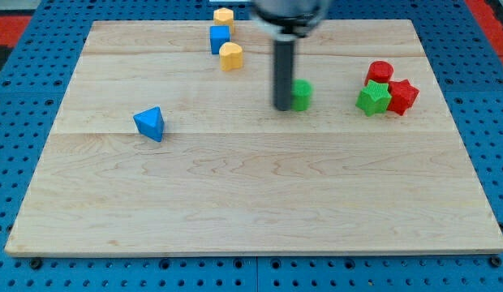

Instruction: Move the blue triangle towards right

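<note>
Sitting alone on the wooden board (251, 203) toward the view's left, the blue triangle (149, 123) lies well apart from my tip (281, 106), which rests just beside the green block (302, 94), probably touching its left face, though the rod hides the seam. My tip carries no jaws, so nothing is grasped or released. The triangle lies left of my tip and slightly lower in the view, so pushing it rightward calls for getting round to its far left side first.
</note>
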